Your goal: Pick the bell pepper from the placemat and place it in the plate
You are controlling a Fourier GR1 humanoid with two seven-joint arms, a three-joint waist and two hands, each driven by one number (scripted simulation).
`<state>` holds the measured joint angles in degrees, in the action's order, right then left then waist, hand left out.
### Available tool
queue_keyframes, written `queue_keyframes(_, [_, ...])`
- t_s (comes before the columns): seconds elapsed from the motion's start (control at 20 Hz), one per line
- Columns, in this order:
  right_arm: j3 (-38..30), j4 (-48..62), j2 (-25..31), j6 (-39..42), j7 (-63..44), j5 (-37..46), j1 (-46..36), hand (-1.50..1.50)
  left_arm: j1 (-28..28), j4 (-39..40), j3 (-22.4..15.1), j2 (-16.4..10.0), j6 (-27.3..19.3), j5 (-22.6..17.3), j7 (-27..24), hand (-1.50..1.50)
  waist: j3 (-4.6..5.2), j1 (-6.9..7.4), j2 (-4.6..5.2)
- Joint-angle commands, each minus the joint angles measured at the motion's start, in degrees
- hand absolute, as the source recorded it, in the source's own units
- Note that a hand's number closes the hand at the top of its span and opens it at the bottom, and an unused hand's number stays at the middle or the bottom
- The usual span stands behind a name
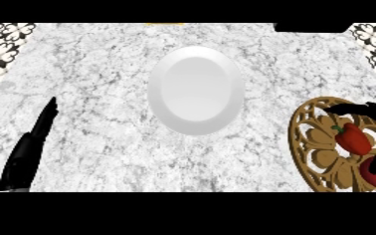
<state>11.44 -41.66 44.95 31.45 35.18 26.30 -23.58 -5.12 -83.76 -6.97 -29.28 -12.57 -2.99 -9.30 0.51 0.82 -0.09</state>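
Right robot hand (351,108) barely in view beside red bell pepper (354,138) on placemat (312,152), apart or clamped unclear; off-centre grasp may roll it, plate (195,89) well to hand's left.

**Black Robot Hands**

The left robot hand (28,152) is solid black, a long narrow shape that tapers from a broad base to a thin, pointed tip. The right robot hand (352,109) shows only as a slim black sliver at the view's edge.
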Motion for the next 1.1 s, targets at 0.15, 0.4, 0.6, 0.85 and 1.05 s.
queue_keyframes(0.15, [0.01, 3.81, -2.08, 2.81, 6.86, -0.26, -2.26, 1.50, 0.66, 1.27, 0.64, 1.70, 1.68, 0.62, -0.73, 0.00, -0.55, -0.06, 0.25])
queue_keyframes(0.4, [-3.47, 2.52, -5.32, -9.22, -10.74, -1.49, 1.06, 1.50, -0.50, -0.52, 0.78, 2.17, -0.47, 2.43, 0.32, 0.00, -0.42, -1.18, -0.19])
queue_keyframes(0.6, [-8.80, 6.94, -4.68, -23.62, -28.77, -0.28, 3.40, 1.50, -1.67, 0.52, 2.67, 0.51, -0.27, 1.44, 0.60, 0.00, -0.06, -3.63, -0.88])
queue_keyframes(0.85, [-7.86, -2.16, -9.58, -36.97, -43.20, 3.40, 5.13, 1.50, -2.56, -0.61, 2.64, 0.52, -0.18, 1.50, 0.88, 0.00, -0.07, -3.70, -1.39])
queue_keyframes(1.05, [-6.65, -13.04, -12.23, -46.50, -51.32, 7.13, 7.72, 1.50, -2.01, 0.03, 2.07, 1.59, -1.00, 2.27, 1.41, 0.00, -0.02, -5.00, -1.42])
